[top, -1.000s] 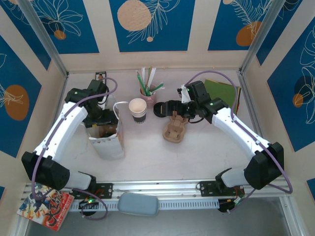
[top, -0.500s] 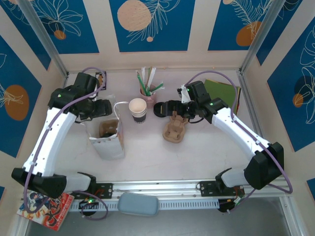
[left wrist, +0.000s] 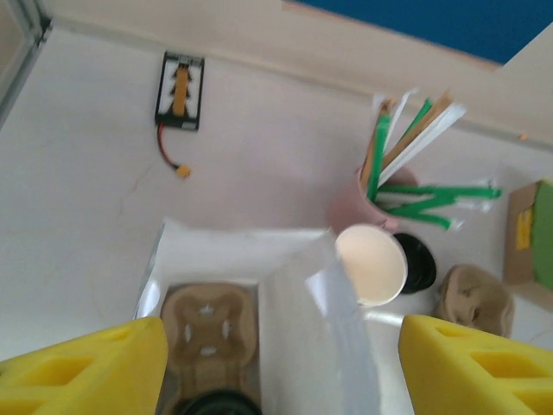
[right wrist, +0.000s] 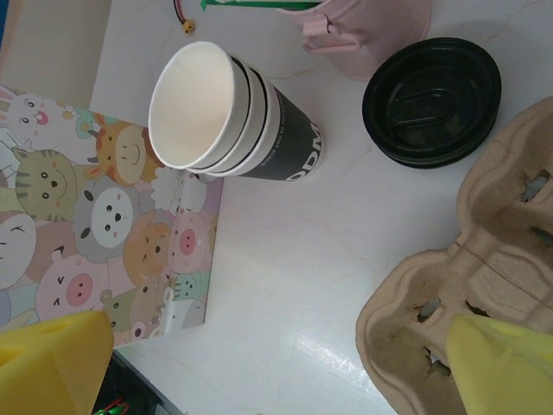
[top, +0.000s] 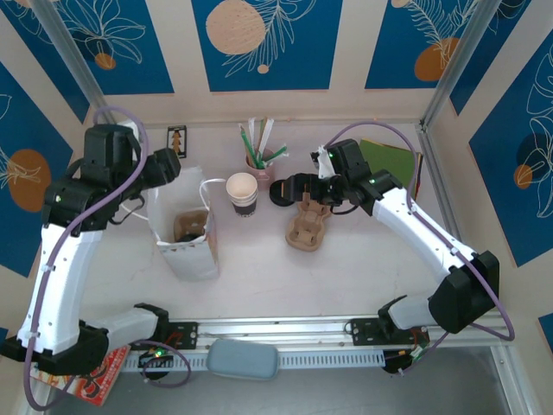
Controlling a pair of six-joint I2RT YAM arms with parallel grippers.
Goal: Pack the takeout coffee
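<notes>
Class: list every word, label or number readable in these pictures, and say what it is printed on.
"ODM": part of a word on the dark band of the stacked lidless cups; the rest curves away.
Comic book: cover lettering too small to read.
Black board: markings blurred.

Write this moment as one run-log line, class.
left gripper: open, above white paper bag | takeout coffee: inside bag | right gripper: open, beside loose black lid

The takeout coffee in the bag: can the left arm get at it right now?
Probably yes. The left gripper hangs open above the white bag, whose mouth is open, and the takeout coffee sits uncovered inside.
</notes>
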